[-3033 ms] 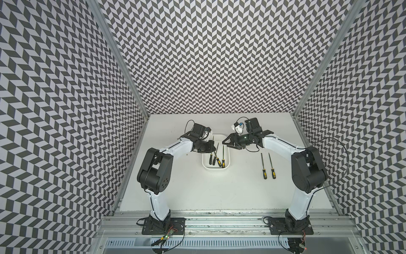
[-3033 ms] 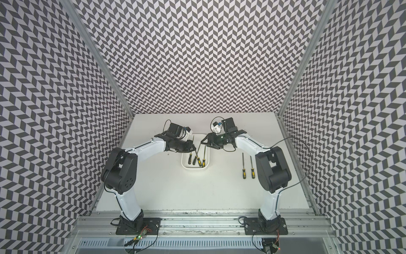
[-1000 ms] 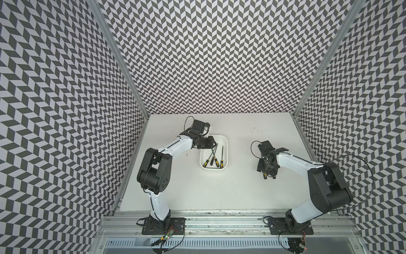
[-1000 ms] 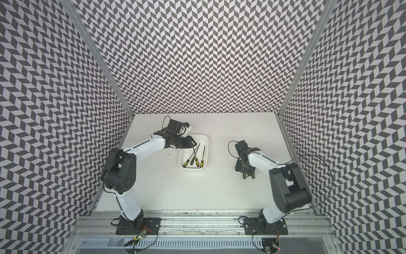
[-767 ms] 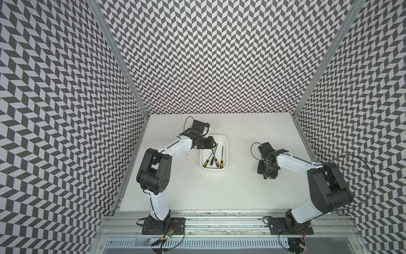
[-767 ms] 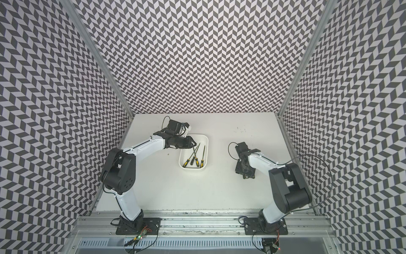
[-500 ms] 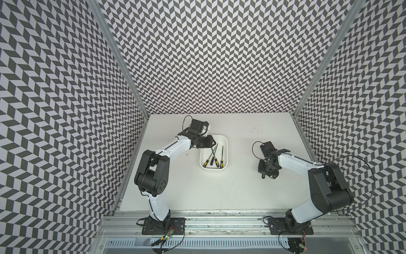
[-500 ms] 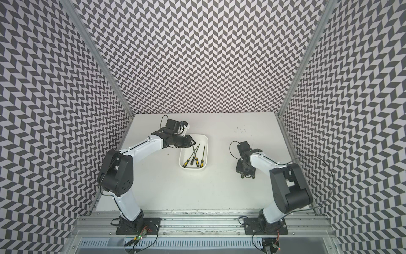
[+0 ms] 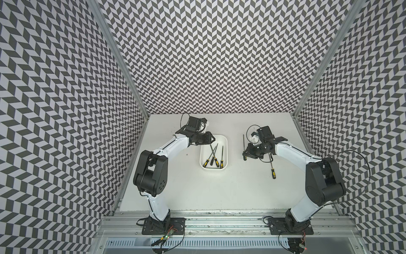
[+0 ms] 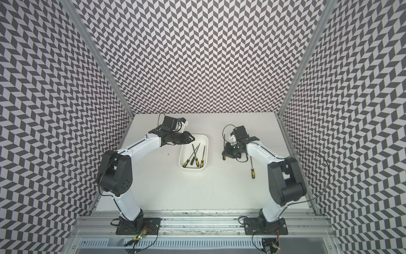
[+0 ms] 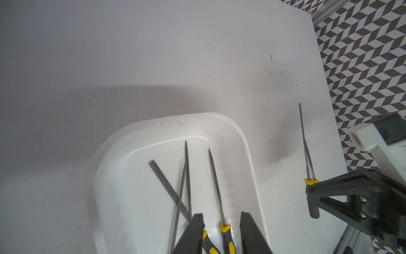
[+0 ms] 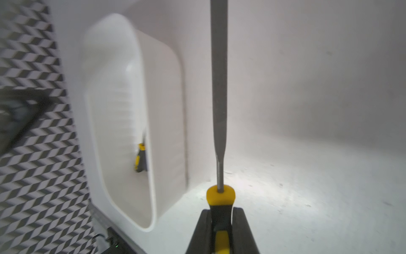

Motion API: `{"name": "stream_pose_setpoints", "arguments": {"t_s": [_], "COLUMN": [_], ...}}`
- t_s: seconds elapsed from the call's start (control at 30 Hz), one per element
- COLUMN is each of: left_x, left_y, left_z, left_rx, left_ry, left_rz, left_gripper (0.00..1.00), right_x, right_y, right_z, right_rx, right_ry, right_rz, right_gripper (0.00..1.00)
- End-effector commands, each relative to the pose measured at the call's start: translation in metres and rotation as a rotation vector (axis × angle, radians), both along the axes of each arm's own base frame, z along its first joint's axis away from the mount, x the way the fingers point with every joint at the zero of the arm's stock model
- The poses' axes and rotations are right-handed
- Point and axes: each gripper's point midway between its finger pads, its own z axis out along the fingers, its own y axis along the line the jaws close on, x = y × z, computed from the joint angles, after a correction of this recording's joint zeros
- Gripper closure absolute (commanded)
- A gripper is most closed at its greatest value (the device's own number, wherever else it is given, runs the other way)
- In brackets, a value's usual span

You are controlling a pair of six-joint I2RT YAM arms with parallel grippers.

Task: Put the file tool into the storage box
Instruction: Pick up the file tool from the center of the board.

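The file tool (image 12: 219, 88) has a grey shaft and a yellow-and-black handle. My right gripper (image 12: 220, 213) is shut on its handle and holds it above the table, right of the storage box, with the shaft pointing to the back wall. Both top views show this held file (image 9: 243, 140) (image 10: 224, 144) and the right gripper (image 9: 245, 156) (image 10: 223, 157). The storage box (image 9: 226, 151) (image 10: 206, 151) (image 11: 246, 140) (image 12: 164, 110) is a white tub with several files lying in it. My left gripper (image 9: 213, 139) (image 10: 193, 139) (image 11: 221, 216) hovers open over the box's far left corner, holding nothing.
Another file (image 9: 272, 167) (image 10: 252, 169) lies on the white table right of the right gripper, handle toward the front. Patterned walls close in the table on three sides. A metal rail (image 9: 219, 216) runs along the front edge.
My right gripper shut on one of the two files on the table, lifted it and carried it left and back toward the box. The left arm has barely moved.
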Motion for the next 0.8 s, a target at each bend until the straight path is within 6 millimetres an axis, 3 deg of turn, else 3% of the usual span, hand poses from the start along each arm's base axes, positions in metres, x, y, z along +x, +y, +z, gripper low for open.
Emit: {"name": "stream_pose_setpoints", "arguments": {"t_s": [0.0, 0.1, 0.27, 0.47, 0.77], "left_x": [0.007, 0.005, 0.001, -0.004, -0.006], "left_y": [-0.009, -0.010, -0.016, -0.029, -0.036], "left_z": [0.014, 0.013, 0.011, 0.013, 0.015], "left_rx": [-0.042, -0.054, -0.088, -0.103, -0.112], "left_ry": [-0.038, -0.034, -0.021, -0.024, -0.025], "left_rz": [-0.022, -0.029, -0.045, -0.080, -0.100], "left_gripper": [0.67, 0.67, 0.67, 0.66, 0.66], "right_x": [-0.012, -0.015, -0.002, 0.005, 0.010], "right_y": [0.044, 0.061, 0.082, 0.093, 0.117], "right_z": [0.031, 0.029, 0.026, 0.026, 0.044], "right_rx": [0.207, 0.206, 0.179, 0.147, 0.207], "right_ry": [-0.026, -0.020, -0.017, -0.031, -0.055], "right_rz": [0.194, 0.247, 0.280, 0.290, 0.322], "right_gripper": [1.00, 1.00, 1.00, 1.00, 1.00]}}
